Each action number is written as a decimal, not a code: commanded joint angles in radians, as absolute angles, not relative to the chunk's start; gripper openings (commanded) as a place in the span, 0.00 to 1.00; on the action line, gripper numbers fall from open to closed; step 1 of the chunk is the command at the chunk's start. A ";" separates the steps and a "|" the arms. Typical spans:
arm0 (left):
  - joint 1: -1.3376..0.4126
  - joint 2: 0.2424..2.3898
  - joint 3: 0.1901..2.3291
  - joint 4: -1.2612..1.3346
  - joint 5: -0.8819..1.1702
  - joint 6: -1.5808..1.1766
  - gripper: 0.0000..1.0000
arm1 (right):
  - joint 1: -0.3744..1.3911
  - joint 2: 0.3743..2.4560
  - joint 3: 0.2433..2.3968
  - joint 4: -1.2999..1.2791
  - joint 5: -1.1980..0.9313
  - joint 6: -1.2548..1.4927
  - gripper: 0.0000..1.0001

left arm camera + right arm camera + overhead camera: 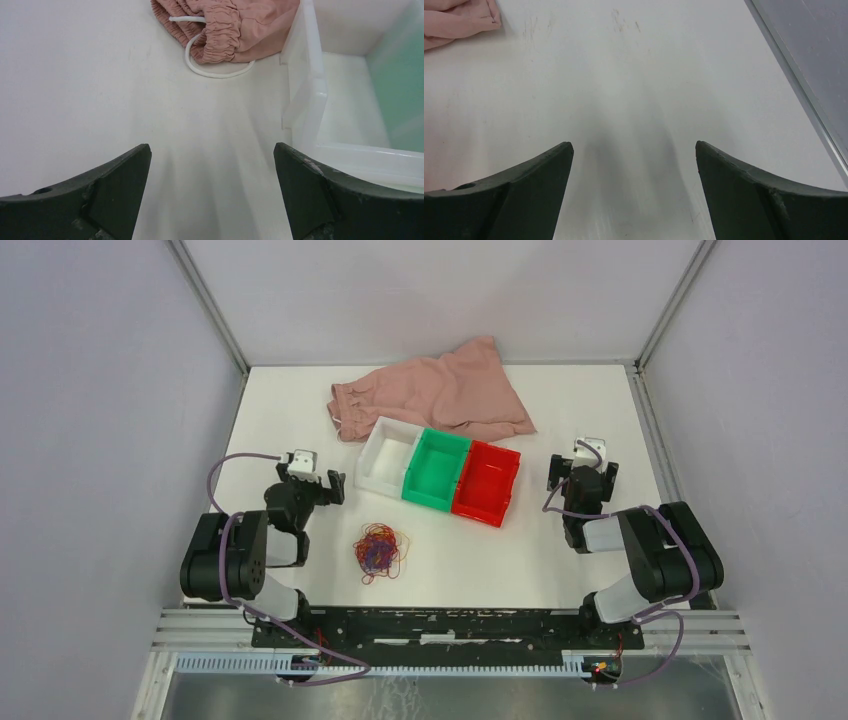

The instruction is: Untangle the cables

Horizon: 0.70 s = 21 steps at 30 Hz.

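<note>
Red, orange and purple cables (378, 550) lie clumped front-centre on the table (560, 560), just short of the bins (463, 468). Both left gripper (211, 150) and right gripper (634, 145) spread wide, empty. Strands look light, springy, snag-prone; prob best pinched at an outer loop.

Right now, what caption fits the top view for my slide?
Tangled cables lie on the table in front of a white bin, green bin, red bin and pink cloth.
</note>
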<state>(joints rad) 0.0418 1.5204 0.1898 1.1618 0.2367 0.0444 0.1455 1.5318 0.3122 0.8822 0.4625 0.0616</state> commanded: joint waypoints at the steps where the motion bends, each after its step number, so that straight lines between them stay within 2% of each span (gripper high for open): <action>1: 0.038 1.513 0.204 1.228 0.222 0.031 0.99 | 0.141 1.513 0.341 0.922 0.455 0.056 0.99; 17: 0.039 1.513 0.203 1.236 0.221 0.027 0.99 | 0.120 1.507 0.349 0.900 0.458 0.085 0.99; 19: 0.050 1.467 0.235 1.148 0.189 0.003 0.99 | 0.114 1.478 0.338 0.889 0.457 0.089 0.99; 21: 0.059 1.382 0.329 0.885 0.226 0.028 0.99 | 0.117 1.440 0.329 0.876 0.480 0.090 1.00</action>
<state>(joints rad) 0.0448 1.5028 0.1997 1.1210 0.2260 0.0429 0.1223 1.5181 0.3138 0.8658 0.4538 0.0708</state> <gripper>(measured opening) 0.993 0.995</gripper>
